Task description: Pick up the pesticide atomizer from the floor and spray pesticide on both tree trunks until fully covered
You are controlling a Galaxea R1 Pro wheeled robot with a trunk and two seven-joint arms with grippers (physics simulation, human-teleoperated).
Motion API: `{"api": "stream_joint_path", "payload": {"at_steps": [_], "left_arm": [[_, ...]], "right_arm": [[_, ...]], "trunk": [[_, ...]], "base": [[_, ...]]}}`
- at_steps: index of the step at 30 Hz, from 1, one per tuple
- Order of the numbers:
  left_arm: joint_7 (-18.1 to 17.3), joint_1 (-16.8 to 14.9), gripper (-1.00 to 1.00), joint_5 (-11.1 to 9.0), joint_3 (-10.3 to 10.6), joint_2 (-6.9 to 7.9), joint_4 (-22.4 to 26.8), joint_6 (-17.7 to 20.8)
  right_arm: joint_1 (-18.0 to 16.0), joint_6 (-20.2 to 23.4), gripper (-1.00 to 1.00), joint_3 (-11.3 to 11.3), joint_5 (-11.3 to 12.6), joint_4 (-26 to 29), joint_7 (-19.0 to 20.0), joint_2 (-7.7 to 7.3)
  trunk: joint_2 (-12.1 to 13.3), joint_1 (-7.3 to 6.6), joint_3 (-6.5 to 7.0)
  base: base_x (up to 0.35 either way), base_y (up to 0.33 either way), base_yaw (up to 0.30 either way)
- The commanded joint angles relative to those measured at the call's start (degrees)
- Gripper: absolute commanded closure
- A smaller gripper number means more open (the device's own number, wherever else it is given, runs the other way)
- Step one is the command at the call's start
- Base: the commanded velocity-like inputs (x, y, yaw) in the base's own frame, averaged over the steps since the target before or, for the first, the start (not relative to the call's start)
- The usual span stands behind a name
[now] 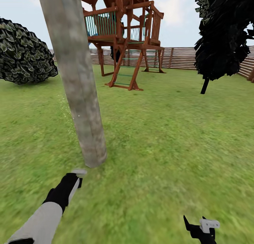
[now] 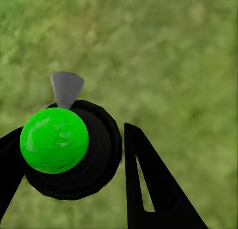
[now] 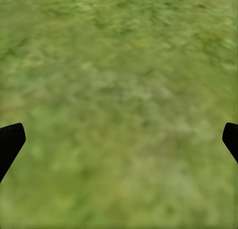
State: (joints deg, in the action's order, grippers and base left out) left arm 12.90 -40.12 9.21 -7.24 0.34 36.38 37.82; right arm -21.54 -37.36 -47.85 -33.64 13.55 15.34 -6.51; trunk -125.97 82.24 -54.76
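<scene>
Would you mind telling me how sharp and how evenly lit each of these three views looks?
Head view: flat light with no cast shadows, the lawn smeared near the camera, the tree trunk fairly crisp. Left wrist view: the atomizer in the left gripper is sharp, grass behind is blurred. Right wrist view: soft, blurry grass throughout.

The pesticide atomizer (image 2: 67, 149) is black and round with a shiny green ball on top and a small grey nozzle. The left pincer (image 2: 74, 179) holds it over the grass. The thick grey-brown tree trunk (image 1: 76, 78) stands close ahead, leaning a little. Another dark tree (image 1: 222, 32) stands far off by the fence.
</scene>
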Motion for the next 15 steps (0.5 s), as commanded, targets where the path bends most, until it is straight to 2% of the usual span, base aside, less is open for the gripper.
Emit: {"api": "stream_joint_path", "payload": {"at_steps": [1,3,7,13,15], "left_arm": [[-0.24,-1.79,1.00,0.54,-0.14,0.21,-3.27,-1.27],[-0.18,-4.50,1.00,0.50,-0.19,0.30,-7.47,-3.97],[-0.15,-5.49,1.00,0.61,0.09,-0.32,-8.12,-6.39],[-0.22,-6.00,1.00,0.48,0.14,-0.44,-8.02,-6.73],[-0.58,-6.04,1.00,0.12,0.00,-0.64,-6.65,-6.73]], "right_arm": [[-0.05,-0.16,-1.00,-0.49,-0.11,-0.02,0.48,0.01],[-0.03,-0.14,-1.00,-0.49,-0.11,-0.02,0.48,0.01],[-0.04,-0.12,-1.00,-0.49,-0.15,-0.02,0.48,0.01],[0.00,-0.13,-1.00,-0.49,-0.26,-0.02,0.48,0.00],[-0.03,-0.15,-1.00,-0.49,-0.28,-0.02,0.51,0.01]], "trunk": [[-0.02,-0.01,-0.05],[-0.02,-0.01,-0.05],[-0.02,-0.01,-0.05],[-0.02,-0.01,-0.05],[-0.02,-0.01,-0.05]], "base": [[0.000,0.000,0.000],[0.000,0.000,0.000],[0.017,0.000,0.000],[0.305,0.000,0.000],[0.338,0.000,0.000]]}}
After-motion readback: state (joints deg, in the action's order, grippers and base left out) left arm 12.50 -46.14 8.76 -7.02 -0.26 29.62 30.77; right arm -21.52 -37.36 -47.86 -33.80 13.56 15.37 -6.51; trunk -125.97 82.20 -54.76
